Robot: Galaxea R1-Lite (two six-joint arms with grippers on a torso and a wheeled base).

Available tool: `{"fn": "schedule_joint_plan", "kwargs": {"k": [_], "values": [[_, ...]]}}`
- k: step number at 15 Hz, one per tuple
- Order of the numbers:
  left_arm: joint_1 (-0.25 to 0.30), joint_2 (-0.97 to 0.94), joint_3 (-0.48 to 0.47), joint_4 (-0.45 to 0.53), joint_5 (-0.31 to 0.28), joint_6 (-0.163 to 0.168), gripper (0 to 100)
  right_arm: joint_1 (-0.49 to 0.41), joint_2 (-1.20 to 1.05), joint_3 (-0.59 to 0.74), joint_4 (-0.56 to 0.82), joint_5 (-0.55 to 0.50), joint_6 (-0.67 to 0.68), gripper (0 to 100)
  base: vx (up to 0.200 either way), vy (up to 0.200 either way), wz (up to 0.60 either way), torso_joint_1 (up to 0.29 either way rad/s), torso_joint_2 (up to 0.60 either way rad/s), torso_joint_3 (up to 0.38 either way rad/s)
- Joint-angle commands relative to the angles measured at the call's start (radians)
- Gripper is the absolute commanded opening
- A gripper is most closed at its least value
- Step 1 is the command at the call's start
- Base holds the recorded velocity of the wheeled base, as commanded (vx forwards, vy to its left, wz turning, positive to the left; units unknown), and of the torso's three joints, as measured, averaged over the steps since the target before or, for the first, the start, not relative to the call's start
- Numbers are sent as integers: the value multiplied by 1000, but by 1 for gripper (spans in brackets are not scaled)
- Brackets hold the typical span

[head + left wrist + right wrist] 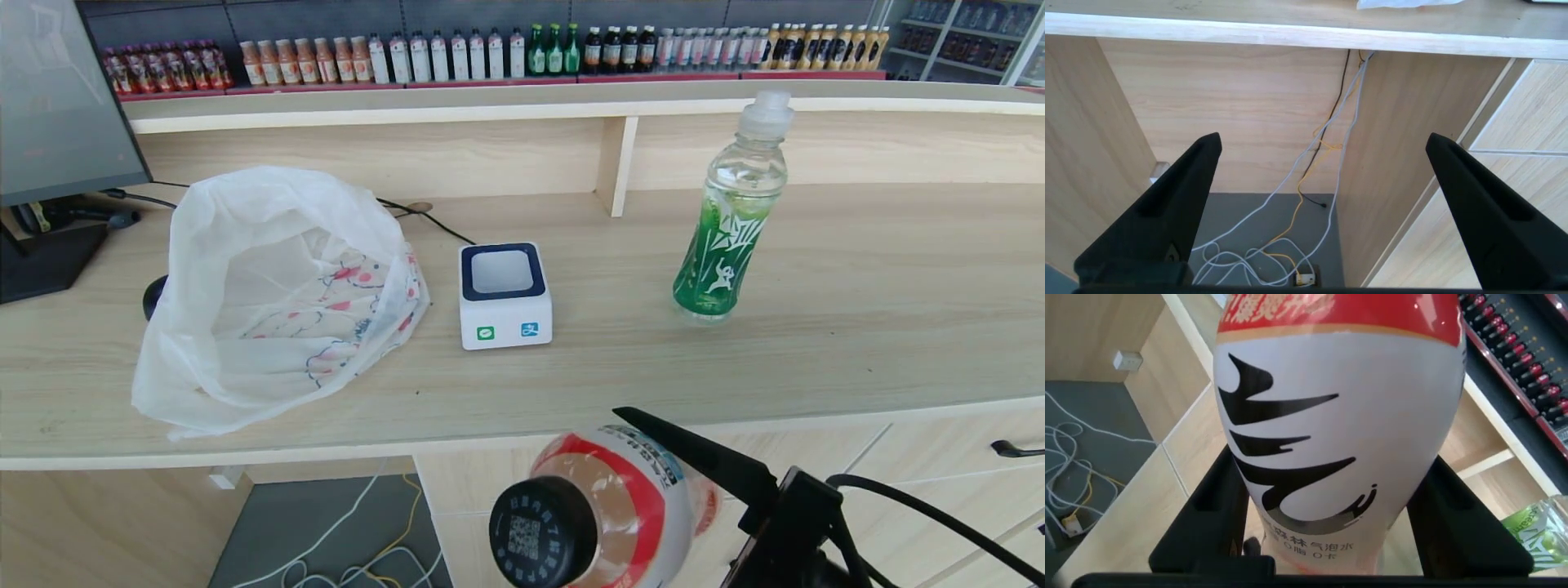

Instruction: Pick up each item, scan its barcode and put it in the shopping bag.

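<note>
Partly cut off, bottle (608, 506) in right pincer (1331, 514); underside hidden

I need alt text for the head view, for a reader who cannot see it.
The right gripper holds a red-and-white bottle with a black cap, low in front of a wooden counter. On the counter stand an open white plastic bag at the left, a white scanner in the middle and a green bottle at the right.

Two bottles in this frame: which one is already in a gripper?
The black-capped red-and-white bottle, clamped in the right gripper below the counter edge. The green bottle stands upright on the counter, untouched.
</note>
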Motion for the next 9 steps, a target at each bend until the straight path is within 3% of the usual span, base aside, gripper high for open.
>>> {"fn": "schedule_joint_plan", "kwargs": {"k": [1,7,9], "values": [[1,0,0,0,0,0,100,0,19,-6,0,2,-17,0,0,0,0,0,0,0],[1,0,0,0,0,0,100,0,22,-17,-37,8,-166,0,0,0,0,0,0,0],[1,0,0,0,0,0,100,0,25,-37,-48,55,-241,0,0,0,0,0,0,0]]}}
